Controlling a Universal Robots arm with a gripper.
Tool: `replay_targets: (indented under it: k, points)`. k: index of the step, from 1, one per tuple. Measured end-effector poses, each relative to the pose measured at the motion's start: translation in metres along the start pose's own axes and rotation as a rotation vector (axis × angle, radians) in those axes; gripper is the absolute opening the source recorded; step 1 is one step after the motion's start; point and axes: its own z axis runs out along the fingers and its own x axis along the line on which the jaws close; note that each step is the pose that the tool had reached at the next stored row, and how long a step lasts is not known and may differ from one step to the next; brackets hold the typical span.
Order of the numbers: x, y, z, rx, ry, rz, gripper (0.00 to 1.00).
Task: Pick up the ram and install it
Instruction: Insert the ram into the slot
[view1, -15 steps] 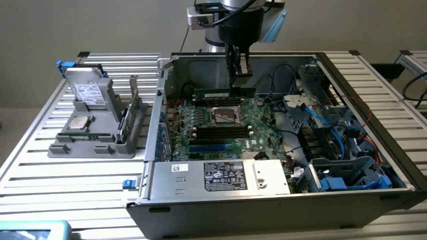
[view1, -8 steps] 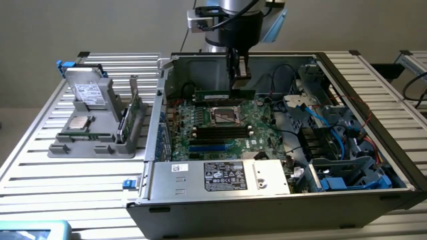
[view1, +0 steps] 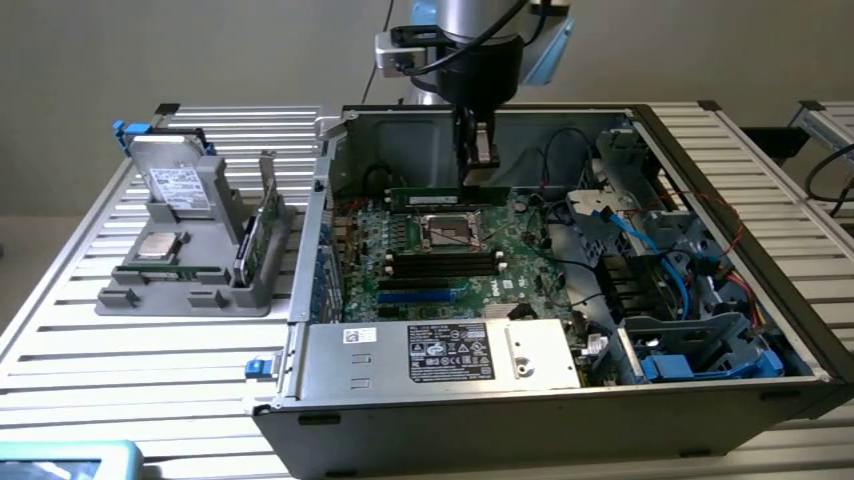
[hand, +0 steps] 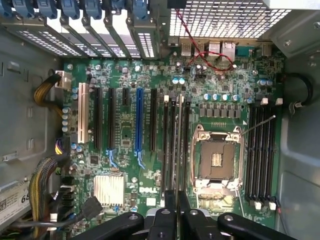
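Observation:
The ram (view1: 443, 196), a narrow green stick with black chips, hangs level just above the motherboard (view1: 400, 300) inside the open computer case (view1: 534, 410). My gripper (view1: 477, 168) reaches down from above and is shut on the ram's top edge. In the wrist view the ram (hand: 178, 150) appears edge-on as a thin strip running out from between my fingertips, with the gripper (hand: 176, 205) over it. It lies along the black memory slots (hand: 167, 145) beside the empty processor socket (hand: 217, 157). Whether it touches a slot I cannot tell.
A grey parts holder (view1: 187, 270) on the exterior view's left carries a hard drive (view1: 176, 185), a processor chip (view1: 160, 245) and an upright card (view1: 267, 225). The power supply (view1: 441, 350) sits at the case front. Blue cables (view1: 681, 270) and a drive cage (view1: 694, 345) crowd the exterior view's right.

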Motion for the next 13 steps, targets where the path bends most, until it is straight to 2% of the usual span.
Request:
replay_targets:
  k: [3,4,7,13]
  points:
    - [-0.001,0.0002,0.0054,0.0004,-0.0001,0.000,0.13]
    - [-0.001,0.0003,0.0070,0.0004,-0.0018,0.000,0.13]
    - [-0.001,0.0004,0.0104,0.0005,-0.0123,0.000,0.13]
    - [-0.001,0.0005,0.0132,0.0009,-0.0139,0.000,0.13]
